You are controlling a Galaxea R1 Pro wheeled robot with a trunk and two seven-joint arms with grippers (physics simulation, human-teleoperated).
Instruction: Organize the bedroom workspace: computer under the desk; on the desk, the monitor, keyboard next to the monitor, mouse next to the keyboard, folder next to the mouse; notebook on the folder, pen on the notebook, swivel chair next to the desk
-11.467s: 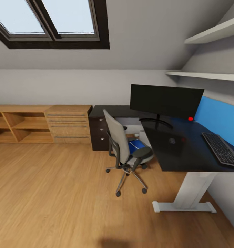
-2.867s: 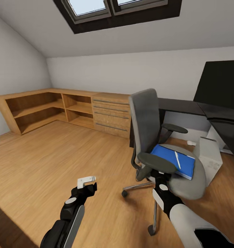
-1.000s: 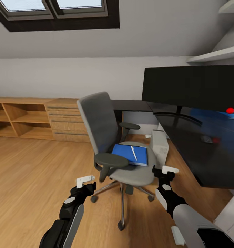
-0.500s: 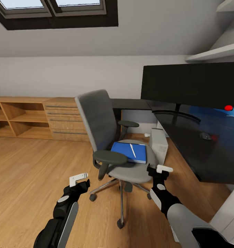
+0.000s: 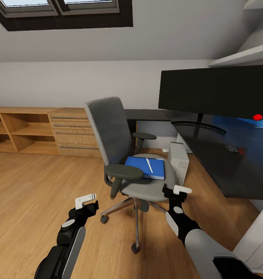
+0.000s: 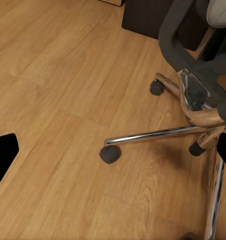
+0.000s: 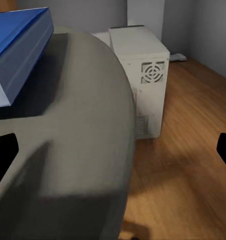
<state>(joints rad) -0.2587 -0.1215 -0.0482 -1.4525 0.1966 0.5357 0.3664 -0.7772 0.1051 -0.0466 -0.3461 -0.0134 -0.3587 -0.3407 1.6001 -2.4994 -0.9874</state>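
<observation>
The grey swivel chair (image 5: pixel 110 130) stands in front of me, turned towards the black desk (image 5: pixel 224 166). On its seat lies the blue folder (image 5: pixel 143 166) (image 7: pixel 18 35) with the pale pen (image 5: pixel 149 165) on top. My right gripper (image 5: pixel 177 190) (image 7: pixel 113 150) is open at the seat's front edge, level with the cushion. My left gripper (image 5: pixel 86 201) (image 6: pixel 113 150) is open over the floor beside the chrome wheeled base (image 6: pixel 192 115). The monitor (image 5: pixel 212 91) and the mouse (image 5: pixel 231 147) are on the desk. The computer (image 5: pixel 178 161) (image 7: pixel 140 70) stands on the floor beside the desk. The keyboard and notebook are out of view.
A light wooden drawer chest (image 5: pixel 73 131) and open shelves (image 5: pixel 19 131) line the back wall at the left. Wooden floor (image 5: pixel 30 201) stretches to my left. A white desk leg (image 5: pixel 255 236) stands at the lower right. Wall shelves (image 5: pixel 239 54) hang above the monitor.
Over the last second the picture has shifted a little and the chair sits slightly higher in it. Both arms keep their pose; both grippers stay open.
</observation>
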